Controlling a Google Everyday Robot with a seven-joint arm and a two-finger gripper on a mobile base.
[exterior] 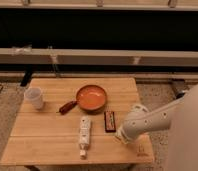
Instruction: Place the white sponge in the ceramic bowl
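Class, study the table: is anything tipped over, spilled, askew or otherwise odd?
One thing: the white bottle lies on its side near the front edge of the table, while the white cup stands upright. The ceramic bowl sits level and looks empty. The gripper is low over the table, right of the bottle. Nothing looks spilled.
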